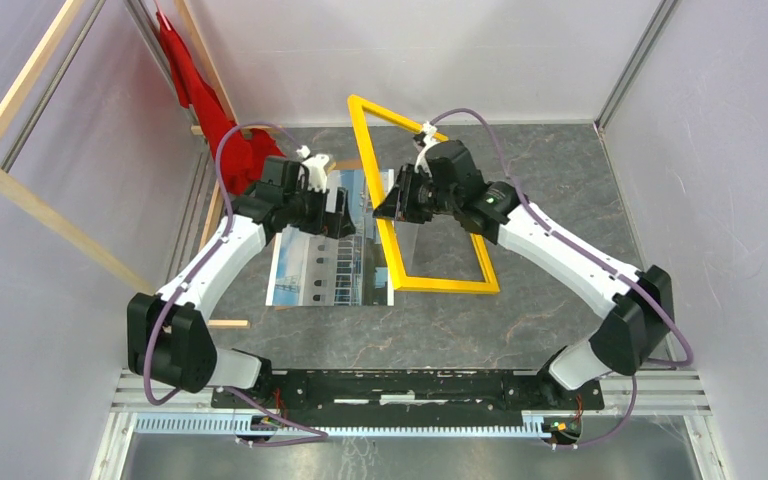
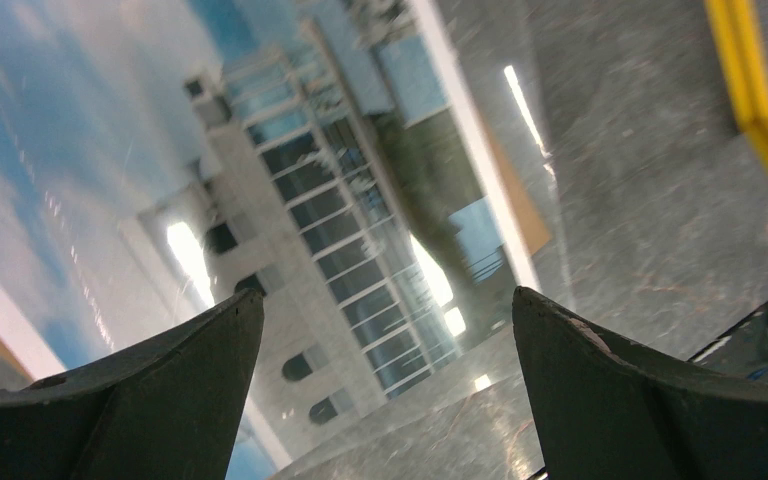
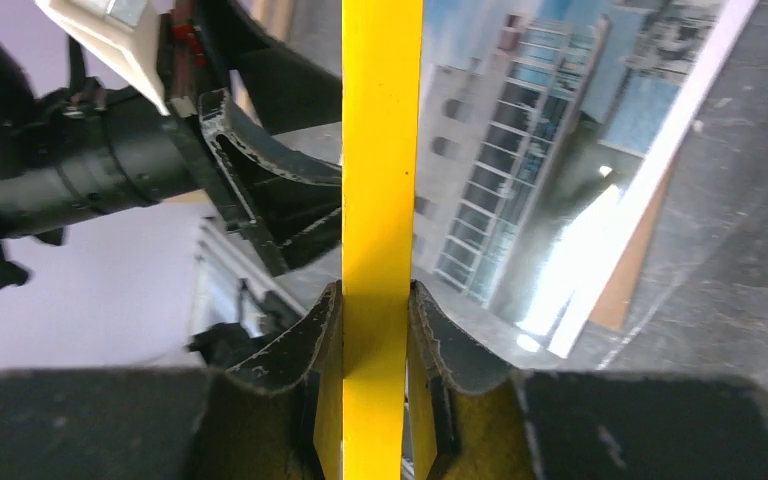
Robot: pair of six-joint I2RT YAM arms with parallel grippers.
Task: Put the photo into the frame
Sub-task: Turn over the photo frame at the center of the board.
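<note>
The photo [image 1: 325, 270], a print of a white-grey building under blue sky, lies face up on the grey table, left of centre. It also shows in the left wrist view [image 2: 310, 200] and the right wrist view [image 3: 520, 150]. My left gripper [image 1: 348, 225] is open and empty just above the photo's far right part, fingertips apart [image 2: 385, 295]. The yellow frame [image 1: 450, 285] is held tilted in the air, its near edge off the table too. My right gripper [image 1: 388, 208] is shut on the frame's left bar [image 3: 380, 150], with both jaws pressed against it [image 3: 375, 290].
A brown backing board edge [image 3: 625, 280] sticks out from under the photo on the right. A red cloth [image 1: 210, 110] hangs at the back left beside wooden bars [image 1: 30, 190]. White walls close in the table on three sides.
</note>
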